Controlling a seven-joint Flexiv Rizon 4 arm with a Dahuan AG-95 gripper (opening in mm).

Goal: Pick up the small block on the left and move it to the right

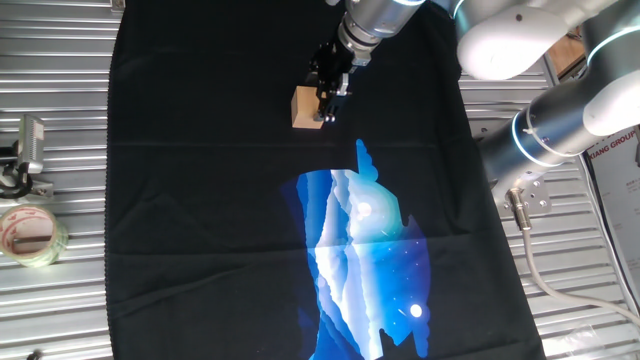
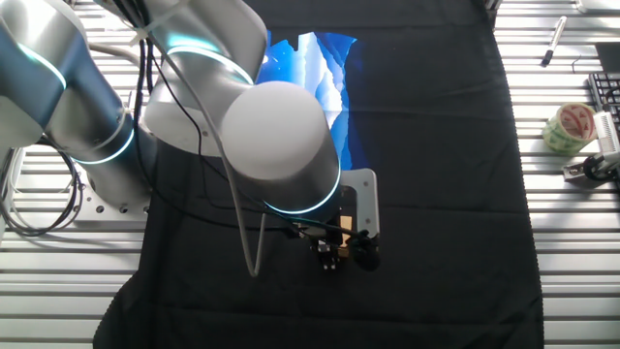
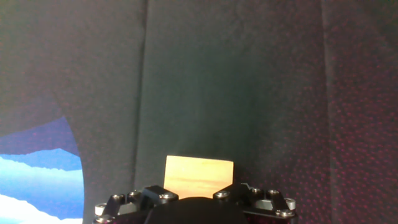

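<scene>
The small block (image 1: 305,108) is a light-tan wooden cube on the black cloth at the top middle of one fixed view. My gripper (image 1: 328,103) reaches down from above, its black fingers against the block's right side. In the hand view the block (image 3: 199,173) sits between the two finger mounts of my gripper (image 3: 198,196), which overlap its lower corners, so the gripper looks shut on it. I cannot tell whether the block is off the cloth. In the other fixed view the arm hides most of the gripper (image 2: 332,256).
The black cloth (image 1: 200,200) bears a blue and white print (image 1: 362,250). A roll of clear tape (image 1: 30,233) and a metal tool (image 1: 28,150) lie on the slatted metal table at the left. The arm's base (image 1: 560,130) stands at the right.
</scene>
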